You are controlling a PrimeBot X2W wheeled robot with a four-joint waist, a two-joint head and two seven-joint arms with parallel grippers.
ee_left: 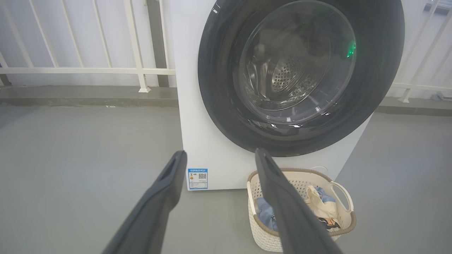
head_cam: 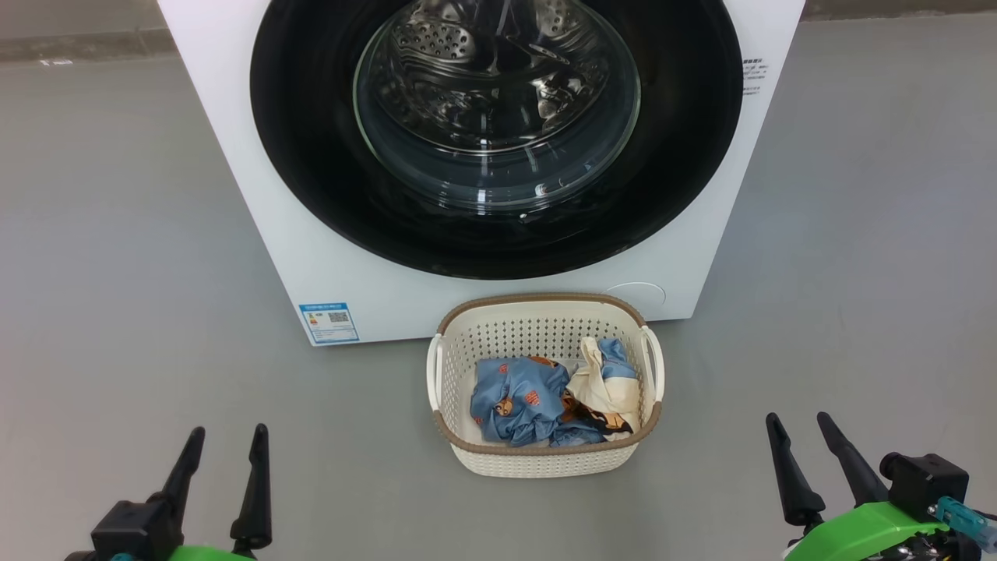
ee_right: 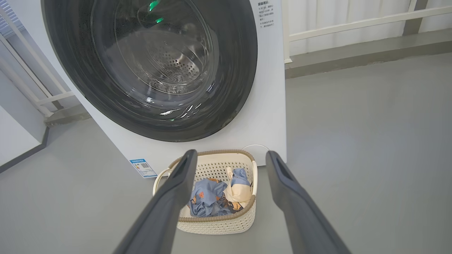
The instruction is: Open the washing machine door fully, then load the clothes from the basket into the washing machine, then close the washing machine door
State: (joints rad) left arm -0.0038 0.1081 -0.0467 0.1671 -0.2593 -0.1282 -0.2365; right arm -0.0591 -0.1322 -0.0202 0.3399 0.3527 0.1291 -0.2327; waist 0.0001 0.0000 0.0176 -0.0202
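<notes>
Clothes [head_cam: 545,397] in the basket [head_cam: 537,461], just before the washing machine [head_cam: 257,226]

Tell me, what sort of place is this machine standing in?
Probably a laundry corner on a balcony or terrace, perhaps a test room: a white washing machine stands on a plain grey floor, a basket of clothes sits before it, and white railings run behind.

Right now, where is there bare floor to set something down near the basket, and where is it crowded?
Free: grey floor left of the basket, by the blue label, and right of it. Crowded: the narrow gap between basket and washing machine.
</notes>
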